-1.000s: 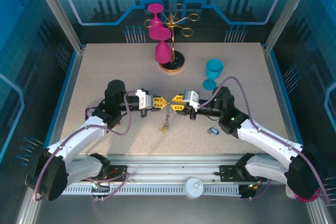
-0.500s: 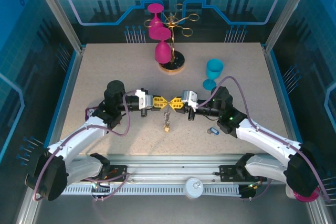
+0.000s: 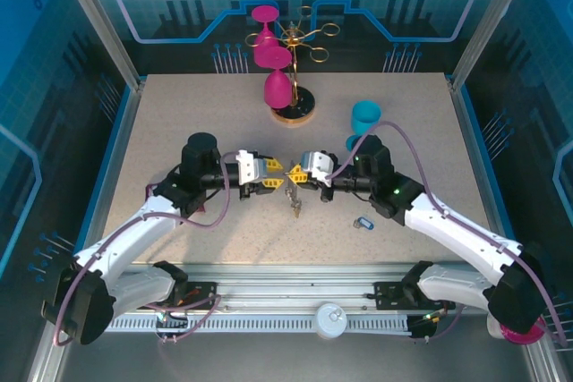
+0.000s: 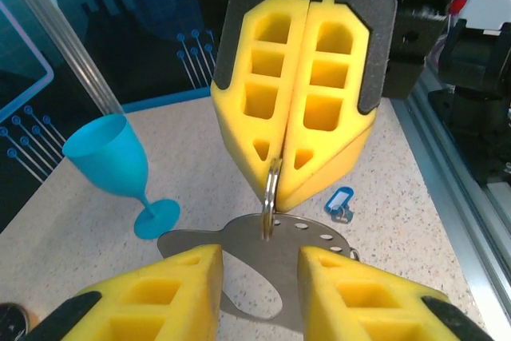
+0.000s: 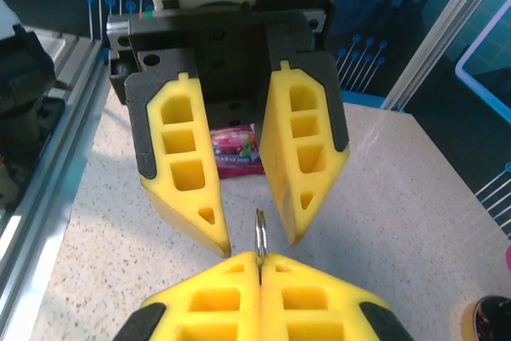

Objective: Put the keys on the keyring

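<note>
My right gripper (image 3: 295, 175) (image 5: 260, 265) is shut on the keyring's silver split ring (image 5: 260, 233) (image 4: 271, 189), held edge-on above the table. From the ring hangs the keyring's grey oval plate (image 4: 255, 257) with a row of small holes. Small links and keys dangle under it (image 3: 293, 201), too small to tell apart. My left gripper (image 3: 274, 176) (image 4: 259, 285) faces the right one. It is open, one finger (image 5: 185, 185) on each side of the ring and touching nothing. One blue-headed key (image 3: 363, 223) (image 4: 341, 200) lies on the table under the right arm.
A turquoise goblet (image 3: 363, 123) (image 4: 120, 161) stands just behind the right arm. Pink goblets (image 3: 277, 87) hang on a gold wire rack (image 3: 309, 38) at the back centre. A purple packet (image 5: 235, 153) lies below the left wrist. The metal rail (image 3: 295, 297) runs along the near edge.
The grippers came together over the middle of the table, and the right one closed on the ring. The left gripper has opened and let go. Both hands sit almost where they were.
</note>
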